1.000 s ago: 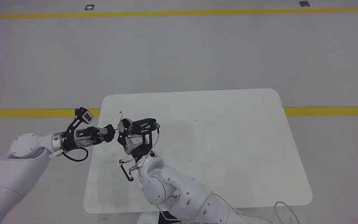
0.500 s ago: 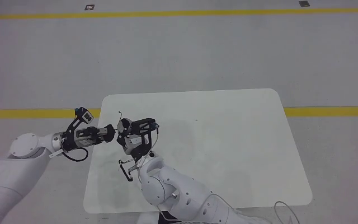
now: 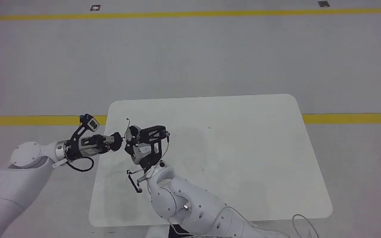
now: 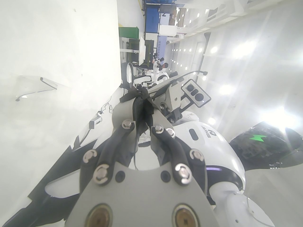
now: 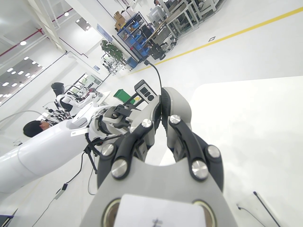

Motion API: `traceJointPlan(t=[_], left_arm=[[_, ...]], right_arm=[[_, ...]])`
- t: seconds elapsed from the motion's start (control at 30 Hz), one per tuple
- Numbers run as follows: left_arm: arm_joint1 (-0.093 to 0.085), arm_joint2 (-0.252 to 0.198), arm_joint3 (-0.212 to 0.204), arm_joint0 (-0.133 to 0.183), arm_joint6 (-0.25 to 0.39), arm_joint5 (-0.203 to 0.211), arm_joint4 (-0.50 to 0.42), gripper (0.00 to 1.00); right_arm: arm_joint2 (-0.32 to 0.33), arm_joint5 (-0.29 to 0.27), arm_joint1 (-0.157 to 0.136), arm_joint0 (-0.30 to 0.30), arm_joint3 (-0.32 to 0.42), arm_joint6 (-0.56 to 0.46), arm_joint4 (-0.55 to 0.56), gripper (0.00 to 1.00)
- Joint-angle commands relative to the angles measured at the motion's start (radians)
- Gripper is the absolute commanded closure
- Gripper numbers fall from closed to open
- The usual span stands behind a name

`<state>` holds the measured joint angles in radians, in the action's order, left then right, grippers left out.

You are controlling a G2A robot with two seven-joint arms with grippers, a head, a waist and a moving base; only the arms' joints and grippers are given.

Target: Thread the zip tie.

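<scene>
A thin black zip tie (image 5: pixel 159 76) is pinched between the shut fingers of my right gripper (image 5: pixel 161 106); its free end arcs upward to a small head. My left gripper (image 4: pixel 142 100) is shut on a dark strip of the same zip tie (image 4: pixel 139 95), tip to tip with the right one. From above, both grippers meet over the white table's (image 3: pixel 238 149) left edge: the left gripper (image 3: pixel 118 141) comes in from the left, the right gripper (image 3: pixel 128 144) faces it, and the tie's end (image 3: pixel 127 123) sticks out behind them.
A second black zip tie (image 3: pixel 134 180) lies flat on the table near the robot's side, also seen as a dark strip (image 5: pixel 262 202) beside my right wrist and as a strip (image 4: pixel 48 83) in the left wrist view. The table stretches bare to the right.
</scene>
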<state>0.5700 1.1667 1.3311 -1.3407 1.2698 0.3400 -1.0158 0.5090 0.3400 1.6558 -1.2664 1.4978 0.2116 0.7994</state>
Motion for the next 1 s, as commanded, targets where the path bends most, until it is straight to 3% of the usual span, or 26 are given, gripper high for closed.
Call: traceJointPlan(t=[0.0, 0.97], left_arm=[[0.000, 0.000, 0.000, 0.000, 0.000, 0.000, 0.000, 1.00], [0.000, 0.000, 0.000, 0.000, 0.000, 0.000, 0.000, 1.00]], right_arm=[[0.001, 0.000, 0.001, -0.001, -0.002, -0.002, 0.001, 1.00], [-0.003, -0.005, 0.010, 0.007, -0.023, 0.014, -0.020, 1.00]])
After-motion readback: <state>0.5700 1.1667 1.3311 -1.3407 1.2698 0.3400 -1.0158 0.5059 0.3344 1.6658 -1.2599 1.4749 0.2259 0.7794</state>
